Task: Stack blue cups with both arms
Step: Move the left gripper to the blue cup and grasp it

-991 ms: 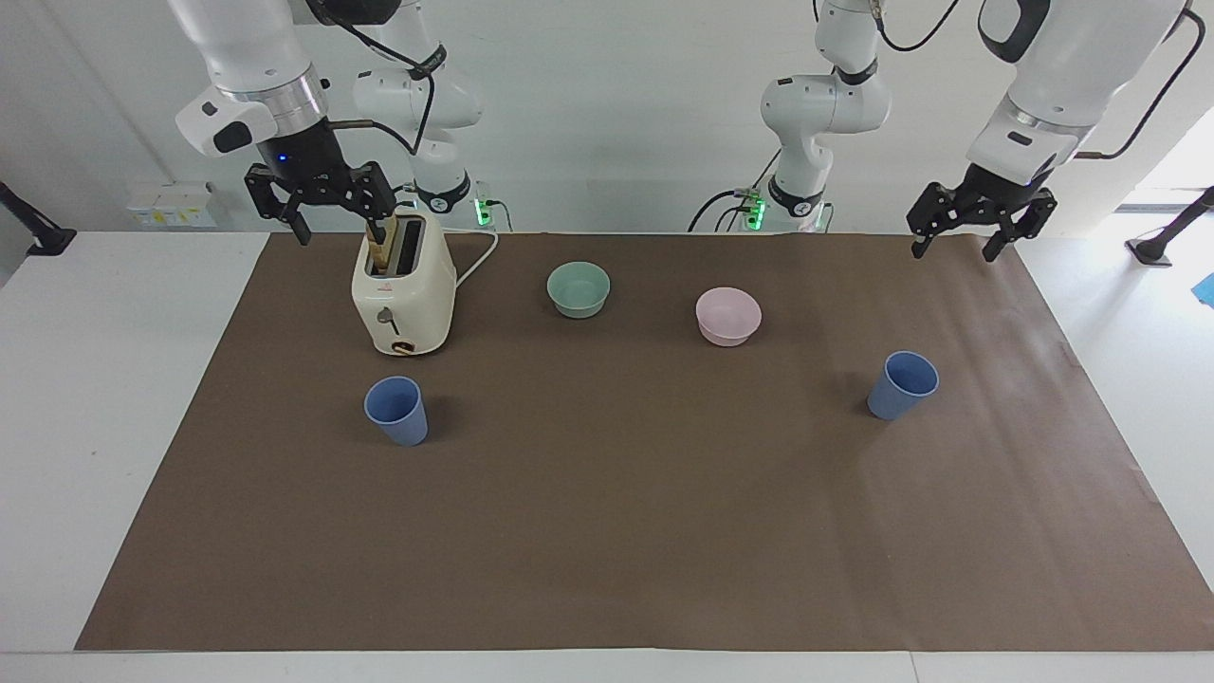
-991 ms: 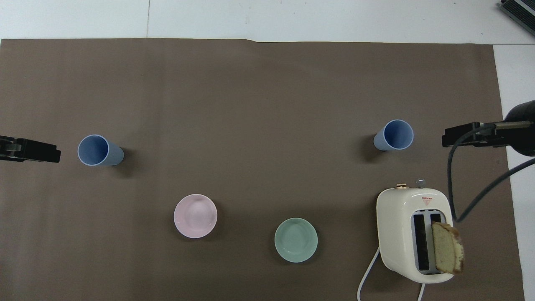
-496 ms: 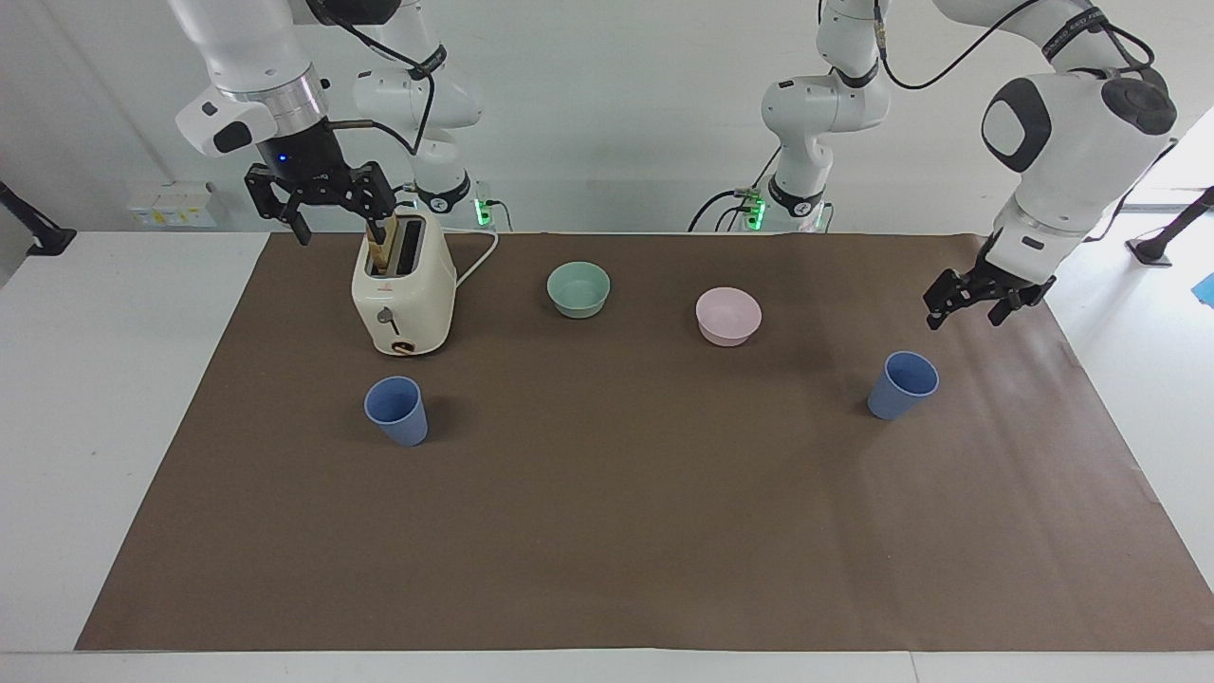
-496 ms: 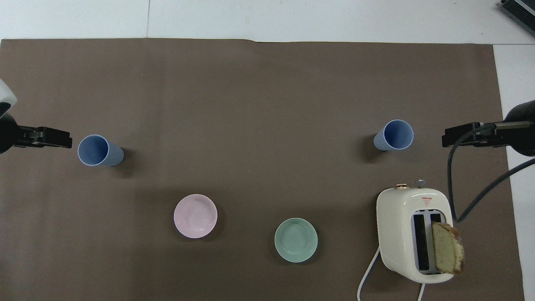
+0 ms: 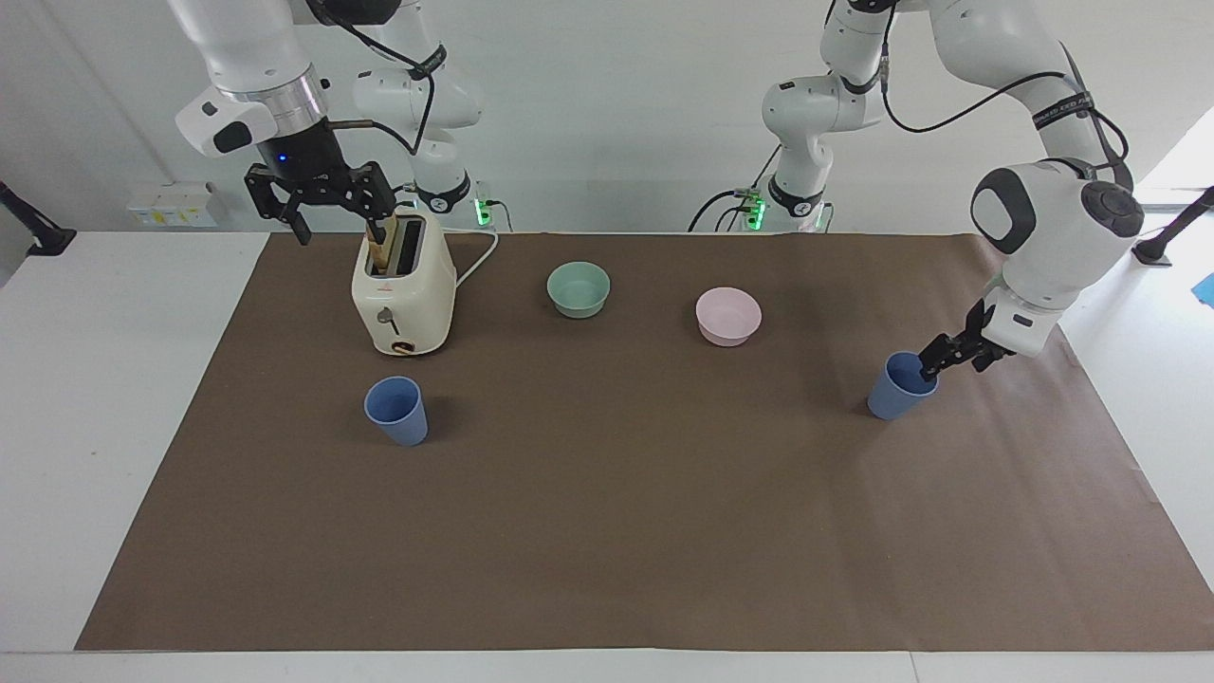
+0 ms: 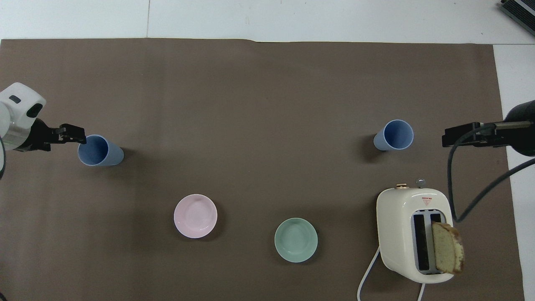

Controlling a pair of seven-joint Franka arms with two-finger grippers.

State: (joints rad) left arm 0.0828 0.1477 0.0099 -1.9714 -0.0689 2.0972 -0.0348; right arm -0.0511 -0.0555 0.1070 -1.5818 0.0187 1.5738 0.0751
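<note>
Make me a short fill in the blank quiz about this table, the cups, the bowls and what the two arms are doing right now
1. The left gripper is at the rim of a blue ____.
2. The right gripper waits high up beside the toaster, which holds a slice of ____.
3. The green bowl stands between the toaster and the ____ bowl.
4. The number of blue cups standing on the brown mat is ____.

Missing words: cup; bread; pink; two
</note>
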